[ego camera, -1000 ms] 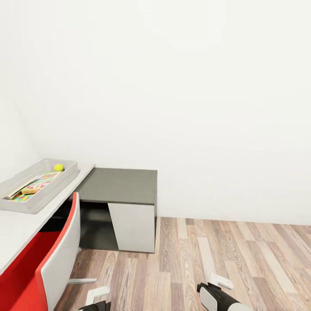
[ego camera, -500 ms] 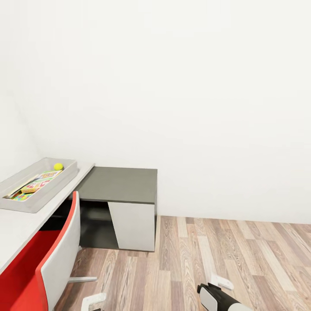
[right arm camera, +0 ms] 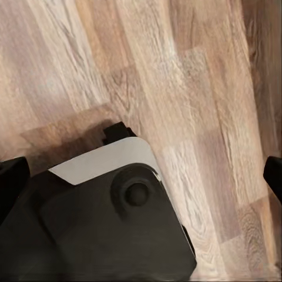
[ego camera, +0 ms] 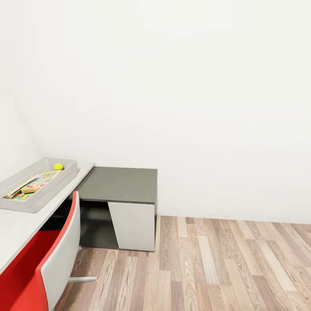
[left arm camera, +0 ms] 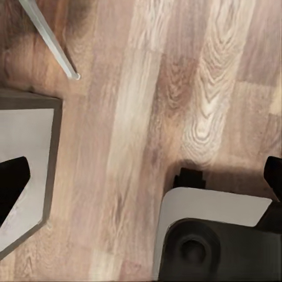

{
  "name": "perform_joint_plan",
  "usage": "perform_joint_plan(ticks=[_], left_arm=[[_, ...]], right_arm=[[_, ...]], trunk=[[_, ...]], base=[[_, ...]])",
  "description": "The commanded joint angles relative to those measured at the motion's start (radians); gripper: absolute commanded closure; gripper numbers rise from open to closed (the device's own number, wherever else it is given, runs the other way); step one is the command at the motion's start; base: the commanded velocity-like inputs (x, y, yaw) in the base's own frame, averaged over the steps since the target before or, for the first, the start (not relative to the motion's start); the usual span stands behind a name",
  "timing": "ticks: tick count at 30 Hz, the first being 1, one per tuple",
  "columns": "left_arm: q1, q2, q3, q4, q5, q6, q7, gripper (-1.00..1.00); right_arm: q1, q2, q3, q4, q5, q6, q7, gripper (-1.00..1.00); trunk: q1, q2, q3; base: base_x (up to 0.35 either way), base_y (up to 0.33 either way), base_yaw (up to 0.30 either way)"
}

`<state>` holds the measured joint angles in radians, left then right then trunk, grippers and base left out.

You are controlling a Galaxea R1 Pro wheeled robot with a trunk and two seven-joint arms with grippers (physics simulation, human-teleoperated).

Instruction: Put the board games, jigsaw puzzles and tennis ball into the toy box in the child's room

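- Head view first: against a second ago, your right arm's black-and-white forearm and the pale finger tips that showed along the bottom edge have gone, while the desk and the chair stay where they were.
- Your toy box (ego camera: 36,203) stands where it did, on the pale top of the table (ego camera: 19,226) at the left, close to the corner of the room.
- Its long axis runs from the near left edge of the view away toward the back wall and slightly right, along the table's pale arm.
- Inside it you can see the tennis ball (ego camera: 58,166) at the far end, with a printed board game (ego camera: 35,186) lying flat along the bin and a strip of bright jigsaw puzzle (ego camera: 18,197) at its nearer end.
- A red-and-grey chair (ego camera: 56,263) stands tucked against the table, nearest you.
- Wrist views look down at the wood floor (left arm camera: 147,117) and parts of your base (right arm camera: 111,223).
- How far either gripper is spread, or whether anything is held, cannot be told from these pictures.
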<state>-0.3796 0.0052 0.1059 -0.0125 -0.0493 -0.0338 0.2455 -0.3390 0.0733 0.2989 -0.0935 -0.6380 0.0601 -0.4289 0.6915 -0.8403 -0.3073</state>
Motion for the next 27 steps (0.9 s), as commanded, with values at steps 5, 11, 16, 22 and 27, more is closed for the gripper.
perform_joint_plan(ticks=[5, 11, 16, 22, 27], left_arm=[[0.069, 0.002, 0.008, 0.005, -0.096, -0.065, 0.003, -1.0], [0.096, 0.002, 0.008, 0.005, -0.103, -0.072, 0.003, -1.0], [0.121, 0.002, 0.008, 0.006, -0.103, -0.07, 0.003, -1.0], [0.16, -0.002, 0.009, 0.006, -0.1, -0.068, -0.001, -1.0], [0.168, -0.007, 0.011, 0.006, -0.099, -0.07, -0.006, -1.0]], right_arm=[[0.112, -0.001, 0.013, 0.001, -0.001, -0.102, 0.103, -1.0], [0.129, 0.001, 0.013, 0.01, -0.004, -0.118, 0.118, -1.0], [0.136, 0.002, 0.012, 0.029, -0.011, -0.12, 0.119, -1.0], [0.138, -0.008, 0.01, 0.055, -0.016, -0.122, 0.118, -1.0], [0.142, -0.025, 0.009, 0.059, -0.013, -0.122, 0.116, -1.0]], trunk=[[0.0, -0.001, -0.001], [0.0, -0.001, -0.001], [0.0, -0.001, -0.001], [0.0, -0.001, -0.001], [0.0, -0.001, -0.001]], base=[[0.0, 0.0, 0.0], [0.0, 0.0, 0.0], [0.0, 0.0, 0.0], [0.0, 0.0, 0.0], [0.0, 0.0, 0.0]])
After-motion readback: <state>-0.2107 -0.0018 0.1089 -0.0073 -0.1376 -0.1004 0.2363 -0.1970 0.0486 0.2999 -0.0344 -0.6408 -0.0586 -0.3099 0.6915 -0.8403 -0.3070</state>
